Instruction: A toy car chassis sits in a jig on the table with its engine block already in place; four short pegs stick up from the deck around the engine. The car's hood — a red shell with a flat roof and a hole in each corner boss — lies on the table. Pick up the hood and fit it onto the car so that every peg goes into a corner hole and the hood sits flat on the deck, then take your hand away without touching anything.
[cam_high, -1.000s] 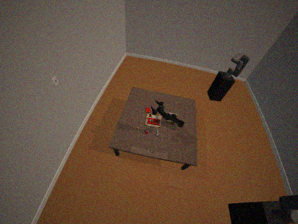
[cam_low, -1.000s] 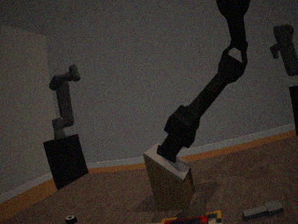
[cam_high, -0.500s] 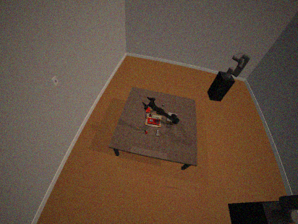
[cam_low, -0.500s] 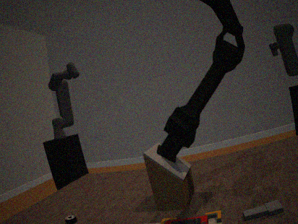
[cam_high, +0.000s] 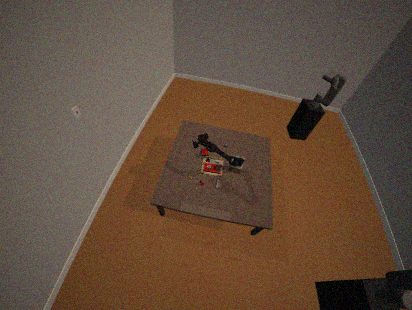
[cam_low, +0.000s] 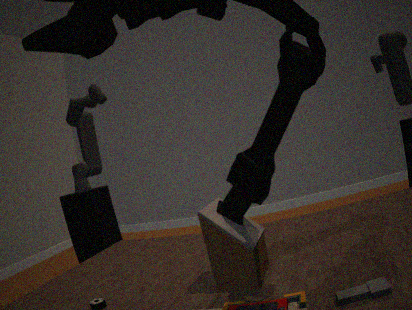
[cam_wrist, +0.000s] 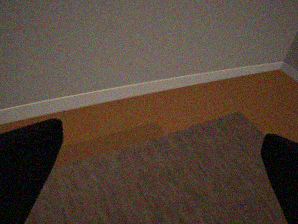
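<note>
On the desk, the dark arm stretches high from its pedestal, its empty jaws spread almost fully wide, with the pale-rimmed jig holding the red car chassis near its base, and the smaller red hood lying just beside the jig, off the car.

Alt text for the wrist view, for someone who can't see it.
The black gripper's open fingers frame both sides with nothing between them; beyond lie a brown-grey table top, orange-brown floor and grey wall with pale skirting.
</note>
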